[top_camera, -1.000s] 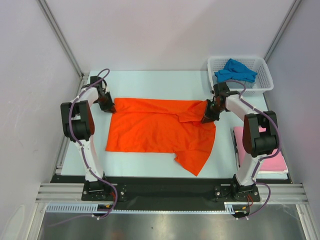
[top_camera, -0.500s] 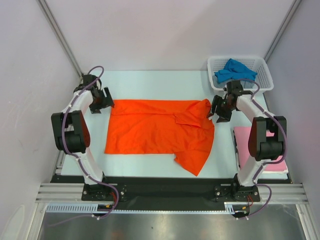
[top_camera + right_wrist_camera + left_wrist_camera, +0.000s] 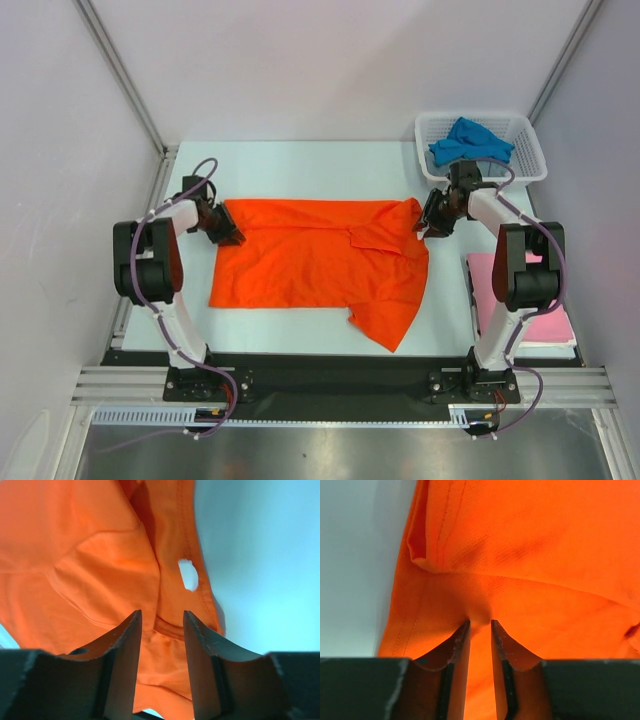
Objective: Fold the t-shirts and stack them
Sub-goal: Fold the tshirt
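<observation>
The bright orange-red t-shirt (image 3: 310, 260) lies spread on the pale table, with one sleeve hanging toward the near edge. My left gripper (image 3: 228, 236) is at its far left corner. In the left wrist view the jaws (image 3: 480, 624) stand narrow but still apart over the orange cloth (image 3: 530, 545). My right gripper (image 3: 428, 225) is at the far right corner. Its jaws (image 3: 161, 614) stand apart, with the orange cloth (image 3: 90, 570) and a hem between them. The blue t-shirt (image 3: 470, 142) lies crumpled in the basket. The pink t-shirt (image 3: 550, 325) lies folded at the right.
The white mesh basket (image 3: 530, 170) stands at the far right corner of the table, just behind my right arm. The pink t-shirt sits by the right arm's base. Grey walls close in the left, right and far sides.
One second ago both grippers were at the shirt's far corners. They then drew outward off the cloth. Now both are back on the corners, and the left jaws are closing on cloth.
</observation>
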{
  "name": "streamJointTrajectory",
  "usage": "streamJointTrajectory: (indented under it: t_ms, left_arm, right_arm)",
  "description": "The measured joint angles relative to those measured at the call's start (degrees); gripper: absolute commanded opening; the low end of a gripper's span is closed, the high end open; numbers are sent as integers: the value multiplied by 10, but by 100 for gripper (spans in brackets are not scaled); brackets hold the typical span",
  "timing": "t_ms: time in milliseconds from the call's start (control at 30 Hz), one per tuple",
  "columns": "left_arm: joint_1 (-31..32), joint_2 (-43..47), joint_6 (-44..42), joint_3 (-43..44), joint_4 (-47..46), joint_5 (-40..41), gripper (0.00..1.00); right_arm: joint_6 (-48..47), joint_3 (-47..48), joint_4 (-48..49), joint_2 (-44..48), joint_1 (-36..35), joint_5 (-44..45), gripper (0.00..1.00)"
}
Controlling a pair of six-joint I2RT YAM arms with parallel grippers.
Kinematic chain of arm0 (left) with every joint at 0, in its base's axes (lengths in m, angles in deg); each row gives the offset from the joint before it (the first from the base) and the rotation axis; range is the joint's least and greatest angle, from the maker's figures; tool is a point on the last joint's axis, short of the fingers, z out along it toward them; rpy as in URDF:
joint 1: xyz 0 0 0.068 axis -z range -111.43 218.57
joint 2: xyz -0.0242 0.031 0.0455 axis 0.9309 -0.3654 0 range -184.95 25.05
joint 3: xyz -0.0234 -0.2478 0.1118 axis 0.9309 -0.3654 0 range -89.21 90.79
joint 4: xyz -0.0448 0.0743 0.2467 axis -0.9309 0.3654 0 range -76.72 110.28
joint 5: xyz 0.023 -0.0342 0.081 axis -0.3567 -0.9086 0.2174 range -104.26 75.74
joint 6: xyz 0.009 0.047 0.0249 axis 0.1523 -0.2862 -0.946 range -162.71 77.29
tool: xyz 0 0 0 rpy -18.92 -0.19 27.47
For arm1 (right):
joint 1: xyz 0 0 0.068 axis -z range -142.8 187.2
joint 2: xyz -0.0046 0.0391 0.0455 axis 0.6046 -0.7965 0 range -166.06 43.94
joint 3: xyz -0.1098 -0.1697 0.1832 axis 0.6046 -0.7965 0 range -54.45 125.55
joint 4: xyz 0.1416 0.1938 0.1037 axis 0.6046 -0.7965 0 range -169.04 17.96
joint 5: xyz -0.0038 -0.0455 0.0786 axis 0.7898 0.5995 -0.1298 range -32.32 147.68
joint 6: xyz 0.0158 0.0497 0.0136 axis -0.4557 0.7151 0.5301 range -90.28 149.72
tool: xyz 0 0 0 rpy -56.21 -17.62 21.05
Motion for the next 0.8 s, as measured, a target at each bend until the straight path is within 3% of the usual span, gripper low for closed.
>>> streamJointTrajectory:
  t_ms: [367,467,500,600,800]
  left_arm:
    - [-60,-19,43,7,11,-42,23]
    - [-82,-19,41,14,26,-32,24]
    - [-88,-19,38,17,33,-25,25]
    - [-91,-9,31,20,45,-2,35]
    - [-85,31,18,18,84,61,41]
  right_arm:
    - [46,-3,99,-1,-1,-2,37]
    - [63,-3,127,-9,-3,-10,45]
    - [71,-3,135,-13,-4,-14,52]
    - [93,-2,158,-28,-10,-17,59]
    - [145,8,180,-44,-26,-2,61]
